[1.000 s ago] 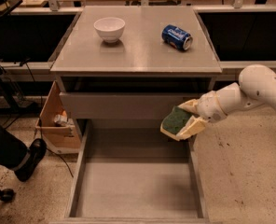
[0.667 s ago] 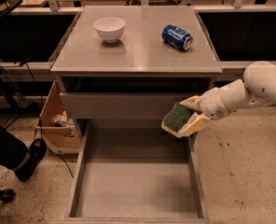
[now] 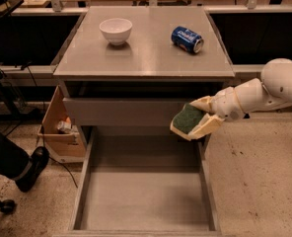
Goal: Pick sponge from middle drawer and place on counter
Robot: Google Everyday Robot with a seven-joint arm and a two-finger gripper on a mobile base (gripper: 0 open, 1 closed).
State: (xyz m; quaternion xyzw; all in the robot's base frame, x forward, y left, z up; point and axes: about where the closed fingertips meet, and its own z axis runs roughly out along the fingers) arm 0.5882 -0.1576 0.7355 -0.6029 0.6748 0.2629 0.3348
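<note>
My gripper (image 3: 198, 117) comes in from the right on a white arm and is shut on the sponge (image 3: 186, 119), whose dark green face points toward the camera. It holds the sponge in the air over the right rear corner of the open middle drawer (image 3: 141, 194), below the level of the counter (image 3: 146, 51). The drawer floor is bare grey. The counter top lies above and behind the gripper.
A white bowl (image 3: 116, 30) stands at the counter's left rear and a blue can (image 3: 187, 38) lies at its right rear. A shorter drawer (image 3: 126, 111) sticks out above the middle one. A cardboard box (image 3: 59, 130) and a person's shoe (image 3: 30, 169) are on the left floor.
The gripper has lifted the sponge slightly straight up, over the drawer's right rear corner. Nothing else has moved.
</note>
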